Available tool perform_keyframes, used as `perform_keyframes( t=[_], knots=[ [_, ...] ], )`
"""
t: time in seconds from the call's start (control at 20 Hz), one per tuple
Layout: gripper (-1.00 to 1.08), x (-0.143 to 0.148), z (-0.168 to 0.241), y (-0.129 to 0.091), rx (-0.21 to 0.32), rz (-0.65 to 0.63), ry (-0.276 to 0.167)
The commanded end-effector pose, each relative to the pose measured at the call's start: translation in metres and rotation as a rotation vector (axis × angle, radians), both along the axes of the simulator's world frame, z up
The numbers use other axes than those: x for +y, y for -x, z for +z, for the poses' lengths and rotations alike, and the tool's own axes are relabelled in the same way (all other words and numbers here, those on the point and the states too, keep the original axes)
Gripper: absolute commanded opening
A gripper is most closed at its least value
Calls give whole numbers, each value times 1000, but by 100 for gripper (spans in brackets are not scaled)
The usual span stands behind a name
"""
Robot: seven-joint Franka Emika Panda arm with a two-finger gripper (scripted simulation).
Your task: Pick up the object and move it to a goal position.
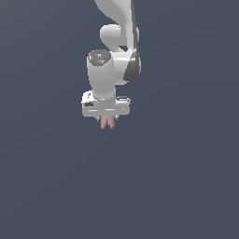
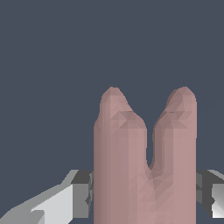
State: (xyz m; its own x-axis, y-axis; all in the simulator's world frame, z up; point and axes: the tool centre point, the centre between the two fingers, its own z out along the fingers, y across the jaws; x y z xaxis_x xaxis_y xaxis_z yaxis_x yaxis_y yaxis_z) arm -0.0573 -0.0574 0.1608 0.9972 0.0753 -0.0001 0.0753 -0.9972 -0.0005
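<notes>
Exterior view: a white robot arm point(image 1: 116, 51) reaches down over a plain dark grey-blue surface point(image 1: 46, 186). Its gripper point(image 1: 108, 122) holds a small pale pink object point(image 1: 108, 123), two narrow lobes poking out below the hand. Wrist view: the pink object point(image 2: 144, 170) fills the space between the two grey fingers point(image 2: 81, 194), which press against its sides.

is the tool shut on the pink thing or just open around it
Shut on it. In the wrist view the fingers press against both sides of the pink object, and in the exterior view it hangs from the tool.
</notes>
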Motion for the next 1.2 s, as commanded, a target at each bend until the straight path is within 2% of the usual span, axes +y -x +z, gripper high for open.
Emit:
perform_keyframes(
  t=[0.0, 0.25, 0.55, 0.8, 1.15],
  knots=[
    [-100, -14, 16, 15, 0, 0, 0],
    [-100, -38, 42, 38, 0, 0, -1],
    [-100, -59, 64, 55, 0, 0, -1],
    [-100, -66, 73, 62, 0, 1, -1],
    [-100, -65, 71, 59, 0, 1, 0]
  ],
)
